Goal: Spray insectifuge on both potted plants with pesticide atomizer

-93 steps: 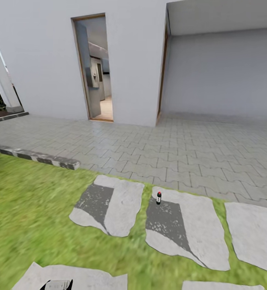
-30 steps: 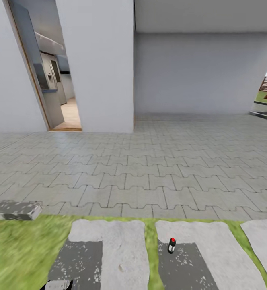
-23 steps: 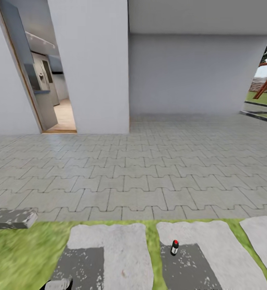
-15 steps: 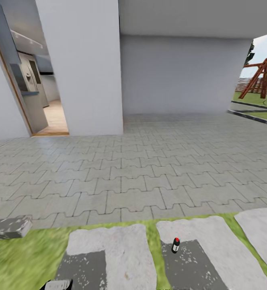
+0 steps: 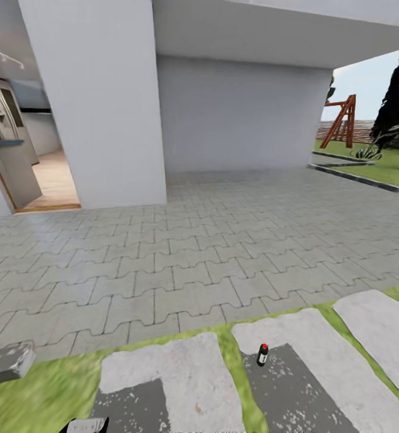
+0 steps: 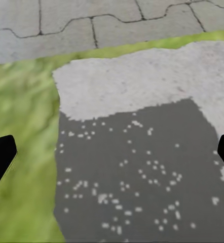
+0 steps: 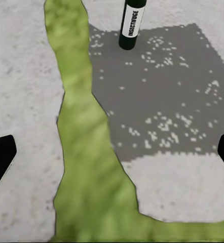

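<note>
Your pesticide atomizer (image 5: 262, 354) stands upright on a grey stepping stone (image 5: 319, 373) at the lawn (image 5: 37, 391) edge, just this side of the paving (image 5: 193, 258). Your right fingers (image 7: 0, 159) are spread wide, well apart from it; your left fingers (image 6: 0, 157) are spread too, holding nothing.

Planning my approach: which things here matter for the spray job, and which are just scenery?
For the job:
- atomizer, upright on a stepping stone, label reads INSECTIFUGE
- right hand, open, bottle ahead of it
- lawn

Just there:
- paving
- doorway
- swing frame
- curb block
</note>
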`<state>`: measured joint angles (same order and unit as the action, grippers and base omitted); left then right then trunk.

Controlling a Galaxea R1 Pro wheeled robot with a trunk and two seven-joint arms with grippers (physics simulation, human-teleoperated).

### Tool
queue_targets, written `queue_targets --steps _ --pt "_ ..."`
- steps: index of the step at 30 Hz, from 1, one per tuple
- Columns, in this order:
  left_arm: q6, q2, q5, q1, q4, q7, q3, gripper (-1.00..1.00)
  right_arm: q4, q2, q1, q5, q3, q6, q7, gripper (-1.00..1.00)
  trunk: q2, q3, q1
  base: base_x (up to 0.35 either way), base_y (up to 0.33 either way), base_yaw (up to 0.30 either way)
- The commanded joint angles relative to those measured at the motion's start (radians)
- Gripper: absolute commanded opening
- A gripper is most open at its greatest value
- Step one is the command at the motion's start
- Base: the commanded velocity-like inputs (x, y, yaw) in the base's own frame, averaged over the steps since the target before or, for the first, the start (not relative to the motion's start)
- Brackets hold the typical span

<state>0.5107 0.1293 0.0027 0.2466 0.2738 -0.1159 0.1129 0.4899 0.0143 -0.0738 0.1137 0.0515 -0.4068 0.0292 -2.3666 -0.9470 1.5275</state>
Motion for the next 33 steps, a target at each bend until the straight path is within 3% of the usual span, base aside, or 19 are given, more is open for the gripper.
queue_targets --steps 1,12,33 --pt "0.002 0.0 0.0 0.0 -0.001 -0.01 0.008 1.0 -0.001 -0.001 -0.001 0.011 0.004 -0.003 0.003 1.0 0.0 0.0 0.0 -0.061 0.305 -0.266" --pt "0.002 0.0 0.0 0.0 -0.001 -0.01 0.008 1.0 -0.001 -0.001 0.0 0.011 0.003 -0.003 0.003 1.0 0.0 0.001 0.0 0.089 0.293 -0.274" --pt "0.002 0.0 0.0 0.0 -0.001 -0.01 0.009 1.0 -0.001 -0.001 -0.001 0.011 0.002 -0.003 0.003 1.0 0.0 0.001 0.0 0.254 0.236 -0.282"
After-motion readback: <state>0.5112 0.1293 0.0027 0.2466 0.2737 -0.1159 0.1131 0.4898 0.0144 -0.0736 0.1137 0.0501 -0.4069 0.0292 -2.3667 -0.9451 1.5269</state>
